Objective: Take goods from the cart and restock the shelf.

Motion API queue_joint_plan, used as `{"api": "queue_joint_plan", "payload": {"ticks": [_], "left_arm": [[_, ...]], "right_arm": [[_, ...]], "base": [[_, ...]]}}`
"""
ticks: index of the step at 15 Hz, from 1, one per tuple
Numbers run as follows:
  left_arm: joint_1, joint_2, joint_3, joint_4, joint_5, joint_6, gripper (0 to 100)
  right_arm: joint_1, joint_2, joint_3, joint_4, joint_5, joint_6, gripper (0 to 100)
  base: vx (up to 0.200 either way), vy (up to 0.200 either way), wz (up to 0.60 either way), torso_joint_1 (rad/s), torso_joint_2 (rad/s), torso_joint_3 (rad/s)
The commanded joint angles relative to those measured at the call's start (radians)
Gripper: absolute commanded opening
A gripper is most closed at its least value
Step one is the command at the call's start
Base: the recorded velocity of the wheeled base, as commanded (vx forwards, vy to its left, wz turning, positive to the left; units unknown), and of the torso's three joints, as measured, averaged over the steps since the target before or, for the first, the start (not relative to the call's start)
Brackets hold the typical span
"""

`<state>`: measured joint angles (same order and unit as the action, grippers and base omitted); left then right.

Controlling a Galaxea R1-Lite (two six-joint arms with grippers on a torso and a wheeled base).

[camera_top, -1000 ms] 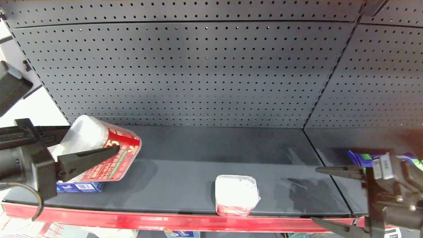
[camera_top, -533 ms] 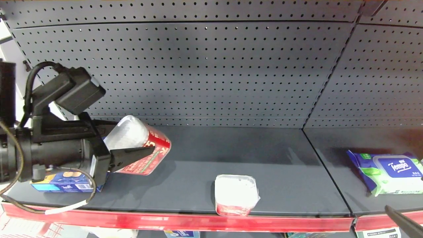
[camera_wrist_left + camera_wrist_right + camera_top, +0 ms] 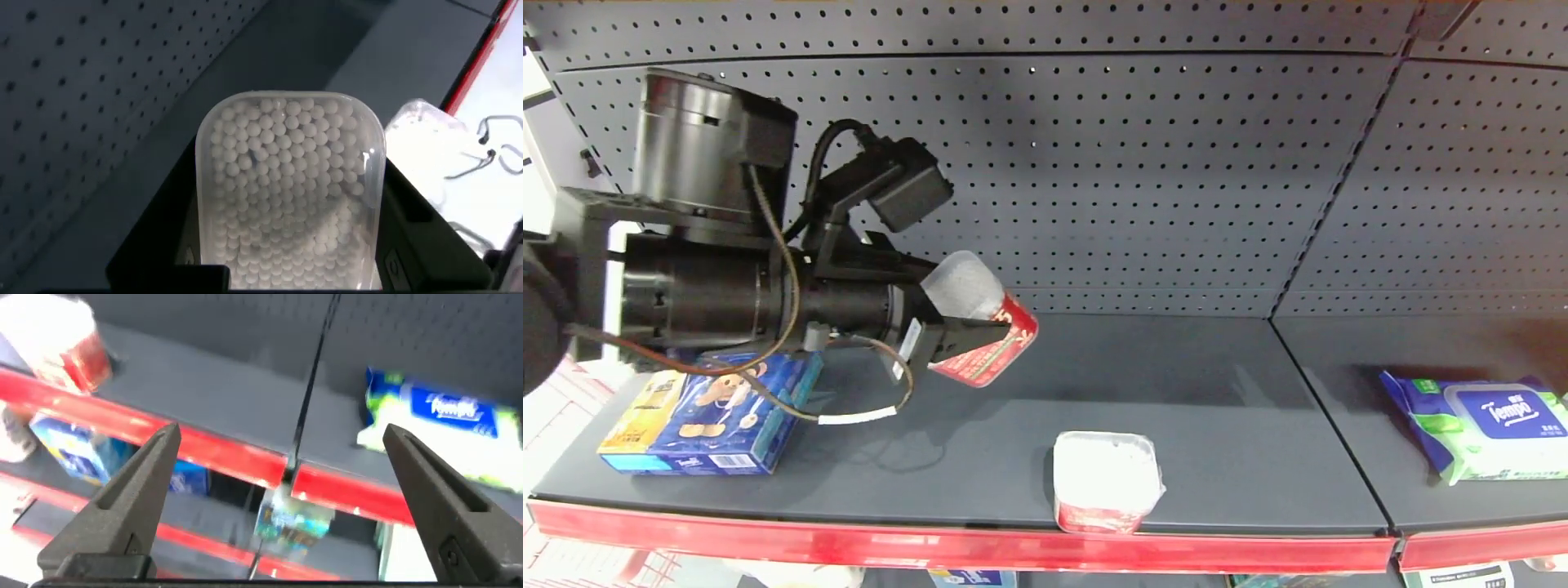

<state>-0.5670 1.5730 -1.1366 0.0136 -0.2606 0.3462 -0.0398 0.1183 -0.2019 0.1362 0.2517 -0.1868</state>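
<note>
A clear tub of cotton swabs [image 3: 962, 287] with a red label hangs tilted above the middle of the dark shelf [image 3: 1029, 392], my left gripper [image 3: 983, 327] shut on it. In the left wrist view the tub [image 3: 290, 180] sits between the two black fingers, its white swabs facing the camera. A second, similar tub [image 3: 1106, 480] stands near the shelf's red front edge, to the right of and in front of the held one. My right gripper [image 3: 286, 510] is open and holds nothing, in front of the shelf's red edge [image 3: 221, 453].
A blue box [image 3: 712, 413] lies flat at the shelf's left end under my left arm. A pack of wet wipes [image 3: 1476, 433] lies on the neighbouring shelf section to the right. A perforated back panel [image 3: 1094, 180] closes the rear. More goods [image 3: 290, 518] sit on the shelf below.
My left arm has carried the tub right and deeper over the shelf, uncovering the blue box. My right gripper has drawn back out of the head view, uncovering the wipes pack.
</note>
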Motion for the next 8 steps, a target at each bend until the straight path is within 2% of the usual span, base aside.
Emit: {"api": "queue_joint_plan", "payload": {"ticks": [1,2,5,8], "left_arm": [[-0.022,0.121,-0.072,0.006,-0.002,0.059,0],[-0.024,0.153,-0.094,0.011,-0.002,0.096,0],[-0.04,0.199,-0.14,0.026,-0.003,0.105,0],[-0.065,0.213,-0.155,0.086,-0.003,0.14,0]], "right_arm": [[0.0,-0.048,0.001,-0.001,0.0,0.0,100],[0.0,-0.049,0.001,-0.001,-0.002,0.001,100],[0.0,-0.049,0.01,-0.001,-0.002,0.003,100],[0.0,-0.049,0.022,-0.004,0.0,0.003,100]], "base": [[0.0,0.0,0.0,0.0,0.0,0.0],[0.0,0.0,0.0,0.0,0.0,0.0],[0.0,0.0,0.0,0.0,0.0,0.0],[0.0,0.0,0.0,0.0,0.0,0.0]]}}
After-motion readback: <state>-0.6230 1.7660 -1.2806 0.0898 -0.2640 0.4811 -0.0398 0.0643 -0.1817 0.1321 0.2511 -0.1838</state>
